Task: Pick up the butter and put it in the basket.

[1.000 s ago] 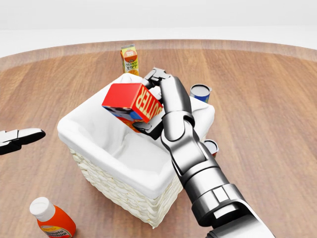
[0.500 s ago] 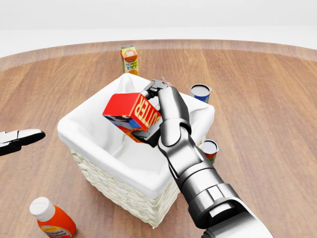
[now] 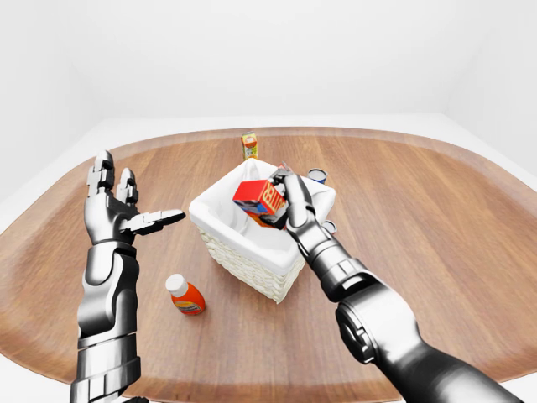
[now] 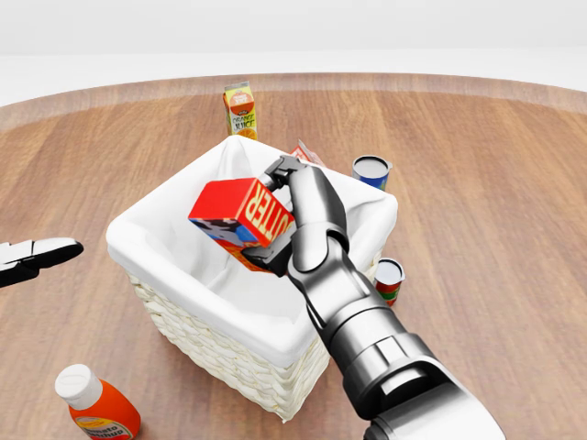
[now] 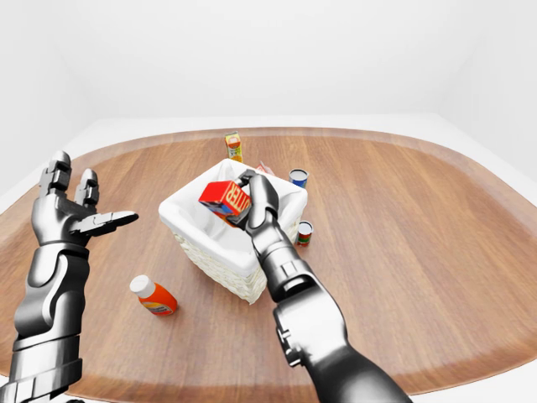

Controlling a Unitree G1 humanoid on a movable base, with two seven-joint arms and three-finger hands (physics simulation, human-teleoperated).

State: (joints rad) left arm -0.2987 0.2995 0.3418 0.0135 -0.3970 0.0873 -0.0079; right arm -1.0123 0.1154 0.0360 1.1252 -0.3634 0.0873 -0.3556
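While the left hand [image 3: 113, 206] waits spread and empty well apart, the right hand [image 4: 292, 213] grips the butter box [image 4: 240, 212] tilted just above the white-lined wicker basket [image 4: 174, 316], directly over its opening.

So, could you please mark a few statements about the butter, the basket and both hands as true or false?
1. The right hand grips the butter. True.
2. The butter rests on the table. False: it is held over the basket.
3. The left hand is open and holds nothing. True.
4. The orange bottle lies in the basket. False: it lies on the table, bottom left in the head view.
5. A juice carton stands above the basket in the head view. True.
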